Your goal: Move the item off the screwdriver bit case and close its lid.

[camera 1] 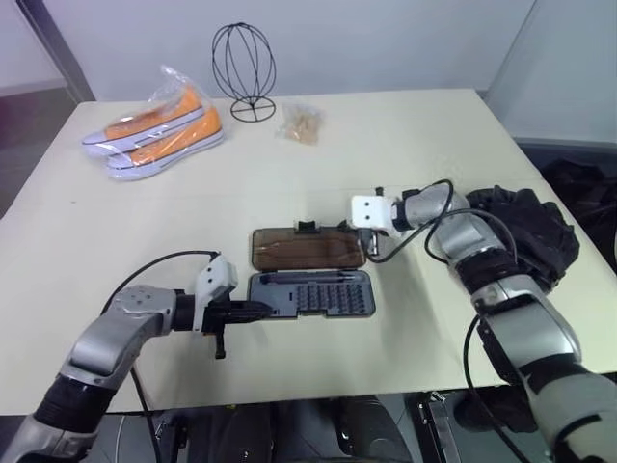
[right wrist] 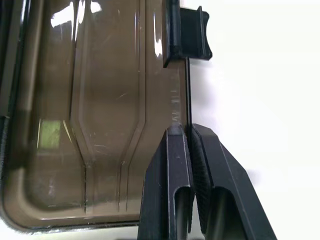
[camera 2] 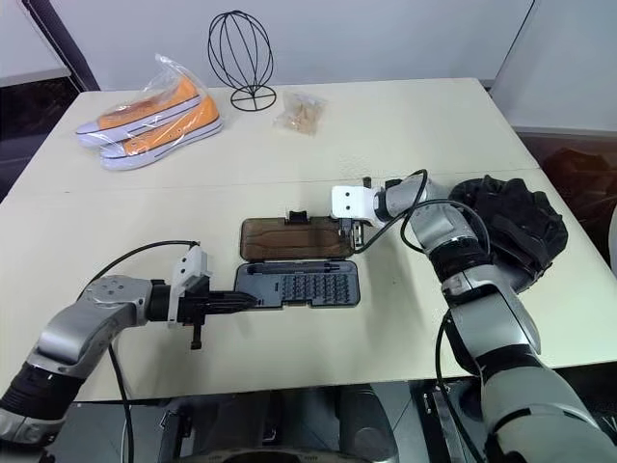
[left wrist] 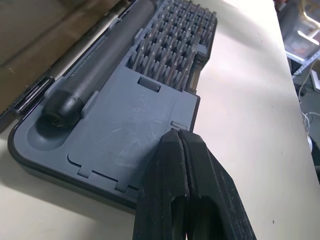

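The screwdriver bit case (camera 1: 312,293) lay open near the front edge of the pale table (camera 1: 386,145), its dark grey base toward the robot with rows of small bits and a black driver handle (left wrist: 97,62) seated along the hinge side. The lid (camera 1: 307,248), a smoky-brown translucent panel, lay flat on the far side of the base, its small black latch tab (right wrist: 190,34) on the far long edge. The right gripper (right wrist: 189,131) had its two black fingers pinched together on the lid's thin far edge, just beside that tab, toward the lid's right end. The left gripper (left wrist: 179,137) was fully closed with nothing between its fingers, its tips resting on the flat left end of the case's base, at its near corner. The item (camera 2: 511,227), a black padded mitt, sat off the case altogether, well apart from it at the table's right edge, behind the right arm. At the far left of the table a pair of orange sneakers (camera 1: 159,130) lay in a clear bag, with a black wire head-shaped stand (camera 1: 245,69) beside them and a small packet of something tan (camera 1: 299,123) just to the right of that.
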Robot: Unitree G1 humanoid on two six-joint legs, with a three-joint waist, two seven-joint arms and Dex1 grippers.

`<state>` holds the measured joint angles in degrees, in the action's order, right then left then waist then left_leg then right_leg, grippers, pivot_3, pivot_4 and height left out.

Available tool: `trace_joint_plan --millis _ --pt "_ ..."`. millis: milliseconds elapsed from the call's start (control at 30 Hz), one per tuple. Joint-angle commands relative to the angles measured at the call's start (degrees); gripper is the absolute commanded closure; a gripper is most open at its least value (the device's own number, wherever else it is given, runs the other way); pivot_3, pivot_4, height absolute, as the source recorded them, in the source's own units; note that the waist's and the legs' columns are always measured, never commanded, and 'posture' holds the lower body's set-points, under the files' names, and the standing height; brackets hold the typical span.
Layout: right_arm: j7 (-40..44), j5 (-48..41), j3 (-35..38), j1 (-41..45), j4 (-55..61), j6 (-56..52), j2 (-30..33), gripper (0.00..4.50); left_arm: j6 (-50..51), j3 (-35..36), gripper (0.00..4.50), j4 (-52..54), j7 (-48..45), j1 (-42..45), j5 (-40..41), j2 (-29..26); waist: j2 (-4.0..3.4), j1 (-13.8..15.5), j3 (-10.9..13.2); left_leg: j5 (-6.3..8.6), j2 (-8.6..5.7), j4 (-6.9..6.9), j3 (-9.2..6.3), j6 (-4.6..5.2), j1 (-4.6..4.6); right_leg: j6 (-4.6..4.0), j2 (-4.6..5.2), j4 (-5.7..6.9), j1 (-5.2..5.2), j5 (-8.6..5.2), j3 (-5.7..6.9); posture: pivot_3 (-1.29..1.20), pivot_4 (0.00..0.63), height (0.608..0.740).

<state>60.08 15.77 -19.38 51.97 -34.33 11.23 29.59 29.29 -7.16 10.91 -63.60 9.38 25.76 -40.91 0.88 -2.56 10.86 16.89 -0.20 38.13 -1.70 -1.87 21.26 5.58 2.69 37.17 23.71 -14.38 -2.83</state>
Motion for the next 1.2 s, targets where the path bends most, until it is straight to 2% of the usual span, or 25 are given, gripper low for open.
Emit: trace_joint_plan --millis 33,267,433,600,867,967,1067,1133,1200 --pt "-2.82 0.94 2.97 -2.35 12.28 -3.35 3.53 4.44 0.89 -0.67 4.50 -1.66 0.40 -1.08 -0.91 -0.08 0.00 0.09 0.00 0.00 0.00 0.00 0.00 0.00 0.02 0.00 0.00 -0.01 0.01 0.00 0.00 0.00 0.150 0.740" --pt "-6.43 2.37 5.50 -11.22 31.55 -9.04 8.38 4.44 1.18 -0.55 4.50 -1.56 0.58 -1.13 -0.72 0.14 0.00 0.21 0.00 0.00 -0.04 0.00 -0.02 0.00 0.08 0.00 0.02 -0.06 0.03 -0.01 0.01 0.00 0.150 0.740" --pt "-7.95 2.58 6.92 -16.88 41.34 -13.40 9.50 4.44 1.78 0.34 4.50 -0.77 1.19 -1.34 0.06 0.40 0.00 0.22 0.00 0.00 -0.03 0.00 -0.02 0.00 0.08 0.00 0.01 -0.06 0.03 -0.01 0.01 0.00 0.150 0.740" --pt "-8.06 1.10 6.50 -16.44 40.90 -16.87 7.96 4.44 3.91 2.15 4.50 0.06 2.01 -0.99 2.13 0.67 0.01 0.13 0.00 0.00 -0.02 0.00 -0.01 0.00 0.08 0.00 -0.01 -0.06 0.03 -0.01 0.01 0.00 0.150 0.740" --pt "-8.84 1.42 5.55 -14.69 39.12 -15.40 7.64 4.44 4.67 2.82 4.50 1.47 2.74 -0.92 3.01 0.56 0.01 0.14 0.01 0.00 -0.02 0.00 -0.01 0.00 0.12 0.00 -0.01 -0.07 0.07 -0.01 0.01 0.00 0.150 0.740" --pt "-8.96 1.50 5.46 -15.00 38.96 -15.02 7.76 4.44 6.48 4.82 4.50 4.14 2.81 -1.30 5.63 -0.02 0.03 0.14 0.02 0.00 -0.02 0.00 -0.01 0.00 0.15 0.00 0.00 -0.07 0.10 -0.01 0.01 0.00 0.150 0.740" --pt "-9.00 1.55 5.52 -15.26 39.00 -14.54 8.18 4.50 10.53 8.92 3.58 8.10 1.78 -1.78 11.51 -1.51 0.04 0.10 0.04 0.00 -0.01 0.00 0.00 0.00 0.27 0.00 0.00 -0.06 0.25 -0.01 0.01 0.00 0.150 0.740" --pt "-9.02 1.51 5.59 -15.40 39.02 -14.34 8.38 4.50 13.56 11.93 2.60 10.65 1.86 -1.70 15.76 -2.58 0.07 0.12 0.07 0.00 0.00 -0.01 -0.01 0.00 0.37 0.00 0.00 -0.05 0.35 -0.01 0.01 0.00 0.150 0.740" --pt "-9.06 1.56 5.69 -15.93 39.21 -14.06 8.75 4.50 18.89 18.21 1.62 10.61 2.11 1.01 24.43 -4.24 0.09 0.13 0.08 0.00 0.00 -0.01 -0.01 0.00 0.39 0.00 0.01 -0.05 0.37 -0.01 0.00 0.00 0.150 0.740"
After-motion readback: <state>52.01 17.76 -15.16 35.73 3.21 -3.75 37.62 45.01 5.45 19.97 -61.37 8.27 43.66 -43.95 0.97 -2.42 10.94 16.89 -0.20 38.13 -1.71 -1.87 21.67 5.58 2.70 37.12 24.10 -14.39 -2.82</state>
